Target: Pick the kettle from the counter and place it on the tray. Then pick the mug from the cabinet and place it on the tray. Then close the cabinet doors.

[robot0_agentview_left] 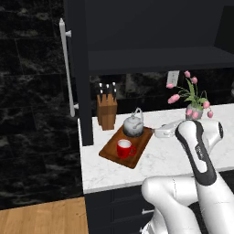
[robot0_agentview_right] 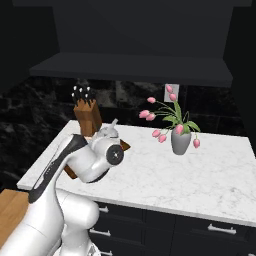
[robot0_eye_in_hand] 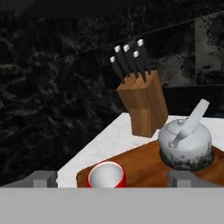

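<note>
Dark marble backs the cabinet (robot0_agentview_left: 151, 32), its left door (robot0_agentview_left: 75, 68) swung wide, over the counter (robot0_agentview_left: 173, 157). On the tray (robot0_agentview_left: 112, 151), long axis running toward the wall, sit kettle (robot0_agentview_left: 134, 125), spout rearward, and mug (robot0_agentview_left: 124, 148), so closing the doors remains, I judge. The gripper (robot0_eye_in_hand: 111, 178) hovers beside them, spread and empty, and next needs a door edge.

The kettle (robot0_agentview_left: 133, 126) is dull grey metal, and the tray (robot0_agentview_left: 137, 151) is smooth reddish wood. The mug (robot0_agentview_left: 124, 148) looks glossy red; the counter (robot0_agentview_left: 173, 153) is white veined marble.
</note>
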Robot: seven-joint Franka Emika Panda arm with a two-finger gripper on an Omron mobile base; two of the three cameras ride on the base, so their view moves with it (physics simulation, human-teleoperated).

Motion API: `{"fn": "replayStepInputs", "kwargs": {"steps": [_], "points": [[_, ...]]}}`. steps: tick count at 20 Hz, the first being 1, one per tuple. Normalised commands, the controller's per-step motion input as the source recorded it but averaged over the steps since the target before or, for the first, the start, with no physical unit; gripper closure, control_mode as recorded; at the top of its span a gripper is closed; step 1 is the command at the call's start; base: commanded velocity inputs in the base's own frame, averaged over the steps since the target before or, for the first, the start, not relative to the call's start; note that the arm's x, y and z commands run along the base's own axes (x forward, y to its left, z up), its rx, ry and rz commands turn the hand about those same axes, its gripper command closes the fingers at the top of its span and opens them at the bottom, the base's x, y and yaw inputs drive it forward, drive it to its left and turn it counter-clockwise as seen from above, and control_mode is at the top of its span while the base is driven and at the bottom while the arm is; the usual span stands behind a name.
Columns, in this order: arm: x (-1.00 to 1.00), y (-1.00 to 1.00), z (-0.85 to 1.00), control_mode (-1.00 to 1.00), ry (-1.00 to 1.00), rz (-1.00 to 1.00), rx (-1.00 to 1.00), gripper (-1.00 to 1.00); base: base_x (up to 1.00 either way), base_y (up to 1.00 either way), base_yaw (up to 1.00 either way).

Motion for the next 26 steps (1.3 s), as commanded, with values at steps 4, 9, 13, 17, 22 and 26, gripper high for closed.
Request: {"fn": "replayStepInputs", "kwargs": {"steps": [4,9,13,17,22,26], "points": [[0.00,-0.93,0.24,-1.00,0.10,-0.11,0.00,1.00,0.00,0.00,0.00],[0.09,-0.95,0.36,-1.00,0.08,-0.19,0.01,1.00,0.00,0.00,0.00],[0.04,-1.00,0.09,-1.00,0.05,-0.08,0.34,1.00,0.00,0.00,0.00],[0.00,-0.99,0.11,-1.00,0.02,0.06,0.60,1.00,0.00,0.00,0.00],[-0.13,-1.00,0.39,-1.00,0.00,0.03,0.71,1.00,0.00,0.00,0.00],[-0.07,-0.89,0.26,-1.00,-0.18,-0.03,0.34,1.00,0.00,0.00,0.00]]}}
